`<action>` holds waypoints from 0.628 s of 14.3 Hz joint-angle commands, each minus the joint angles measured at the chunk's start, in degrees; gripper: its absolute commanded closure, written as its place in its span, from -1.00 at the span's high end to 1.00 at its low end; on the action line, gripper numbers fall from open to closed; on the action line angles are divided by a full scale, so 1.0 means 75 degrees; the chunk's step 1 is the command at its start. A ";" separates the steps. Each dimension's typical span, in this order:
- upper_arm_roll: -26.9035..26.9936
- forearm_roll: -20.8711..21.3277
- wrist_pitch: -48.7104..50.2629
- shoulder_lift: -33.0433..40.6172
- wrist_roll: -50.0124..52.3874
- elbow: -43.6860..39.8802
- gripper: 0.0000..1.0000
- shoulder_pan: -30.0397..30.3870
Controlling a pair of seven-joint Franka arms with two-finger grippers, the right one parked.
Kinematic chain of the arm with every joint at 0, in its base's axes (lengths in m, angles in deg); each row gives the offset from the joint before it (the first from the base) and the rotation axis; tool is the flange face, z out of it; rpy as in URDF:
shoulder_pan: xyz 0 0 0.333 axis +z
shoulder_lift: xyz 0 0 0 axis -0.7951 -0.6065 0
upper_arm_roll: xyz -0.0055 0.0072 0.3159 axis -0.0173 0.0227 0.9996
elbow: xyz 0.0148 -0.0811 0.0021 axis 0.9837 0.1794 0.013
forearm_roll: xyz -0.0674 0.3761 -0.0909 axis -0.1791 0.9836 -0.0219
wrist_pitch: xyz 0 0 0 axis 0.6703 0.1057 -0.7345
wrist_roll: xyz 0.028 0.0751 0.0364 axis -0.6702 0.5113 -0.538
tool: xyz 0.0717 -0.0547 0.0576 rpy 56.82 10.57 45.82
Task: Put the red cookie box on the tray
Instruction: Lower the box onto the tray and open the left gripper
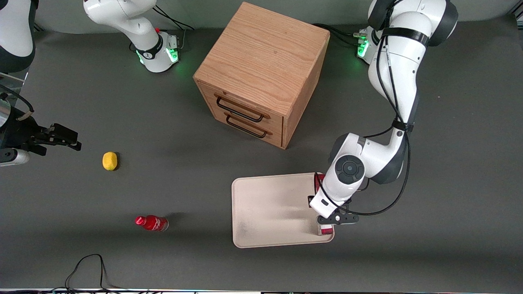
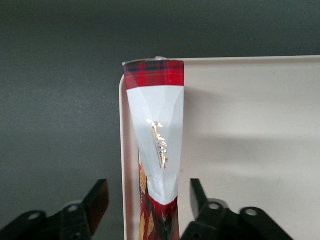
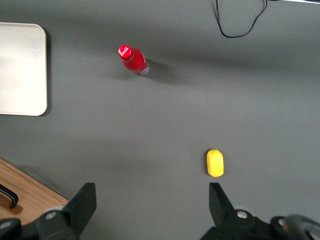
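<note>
— Checking on the claw (image 2: pixel 149 200)?
— Hanging low over the tray (image 1: pixel 269 212), at the tray's edge toward the working arm's end of the bench (image 1: pixel 449 204). Fingers (image 2: pixel 97 200) spread apart, one at each side of the red cookie box (image 2: pixel 156 145), with a gap showing between each finger and the carton; not gripping anything.
— And locating the red cookie box?
— Lying flat on the tray, running along that same short edge, just inside the low rim. Tartan-patterned end sitting tucked in a rounded corner of the tray. From the front, mostly covered by the wrist; only a red end peeking out by the tray corner farther from the camera and a sliver by the nearer corner.
— Noting anything else on the bench?
— Wooden drawer cabinet (image 1: pixel 261 73) standing near the middle, farther from the front camera than the tray, two dark handles facing forward. Small red bottle (image 1: pixel 152 223) standing upright toward the parked arm's end. Lemon (image 1: pixel 109 160) resting farther from the camera than the bottle.
</note>
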 commanded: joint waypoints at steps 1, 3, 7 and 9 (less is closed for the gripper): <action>-0.0026 0.0128 0.1026 0.0684 0.0398 -0.0002 1.00 0.0028; -0.0062 0.0093 0.1847 0.1456 0.0422 -0.0002 1.00 0.0028; -0.0365 0.0046 0.3582 0.3003 0.0340 -0.0014 1.00 0.0237; -0.0623 0.0046 0.4145 0.3590 0.0189 -0.0002 1.00 0.0589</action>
